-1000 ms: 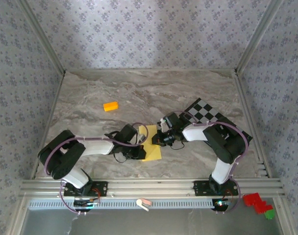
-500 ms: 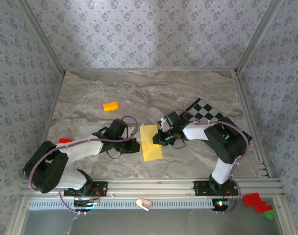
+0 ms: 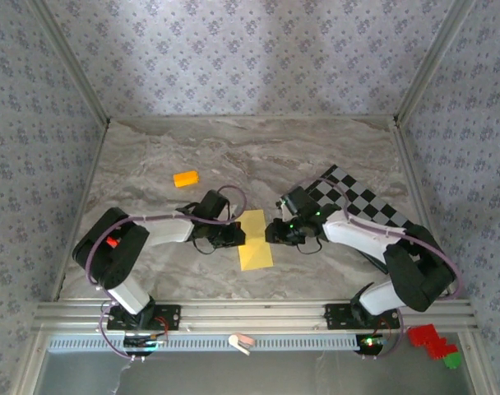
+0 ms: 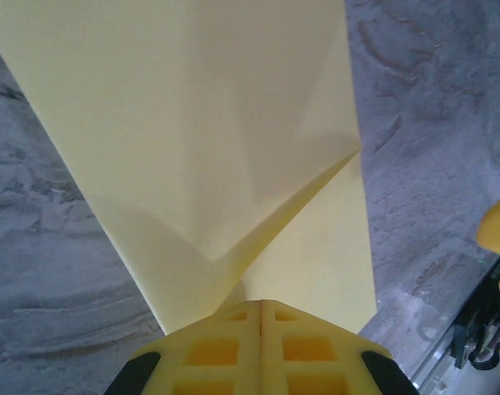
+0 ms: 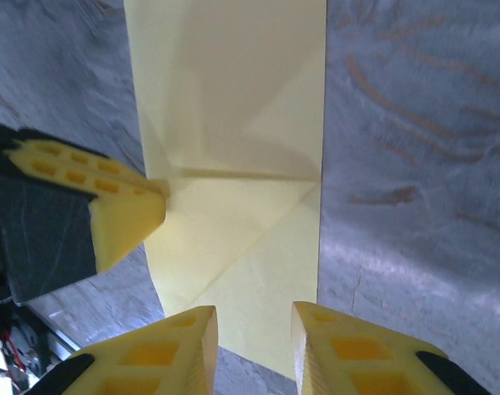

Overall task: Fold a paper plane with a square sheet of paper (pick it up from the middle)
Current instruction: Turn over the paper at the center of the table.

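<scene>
Marbled table [image 3: 151, 156] — folded yellow paper [image 3: 255, 240], orange block [image 3: 185, 178], checkered board [image 3: 361, 197] on it

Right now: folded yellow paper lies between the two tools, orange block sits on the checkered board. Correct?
No. The orange block lies on the bare table, left of the paper, well apart from the checkered board; the top external view shows it. Rest holds.

Grey floral-papered walls [image 3: 250, 49] enclose three sides, aluminium corner posts [image 3: 69, 62], grey-veined marble tabletop [image 3: 151, 148], slotted metal rail [image 3: 258, 313] along near edge, light soft.
</scene>
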`<state>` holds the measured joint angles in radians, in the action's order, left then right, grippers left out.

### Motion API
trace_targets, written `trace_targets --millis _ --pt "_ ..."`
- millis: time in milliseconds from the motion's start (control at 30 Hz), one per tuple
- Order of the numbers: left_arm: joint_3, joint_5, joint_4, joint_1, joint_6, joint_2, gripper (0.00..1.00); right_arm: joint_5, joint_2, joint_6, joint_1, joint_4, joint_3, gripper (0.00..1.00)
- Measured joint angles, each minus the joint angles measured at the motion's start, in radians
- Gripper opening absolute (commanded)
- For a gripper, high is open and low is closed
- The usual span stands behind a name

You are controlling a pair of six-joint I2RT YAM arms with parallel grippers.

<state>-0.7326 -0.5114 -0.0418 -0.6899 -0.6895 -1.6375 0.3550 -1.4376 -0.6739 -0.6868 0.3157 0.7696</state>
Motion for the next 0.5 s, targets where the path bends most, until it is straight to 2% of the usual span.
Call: trace_targets --millis 233,500 --pt "0.003 0.011 0.001 0.0 0.018 -0.023 0.0 -0.067 -0.003 -0.067 -0.112 0.019 -0.022 0.38" --pt "0.004 0.006 0.025 0.0 0.026 -0.035 0.0 -0.117 -0.061 -0.116 -0.172 0.017 -0.027 0.4"
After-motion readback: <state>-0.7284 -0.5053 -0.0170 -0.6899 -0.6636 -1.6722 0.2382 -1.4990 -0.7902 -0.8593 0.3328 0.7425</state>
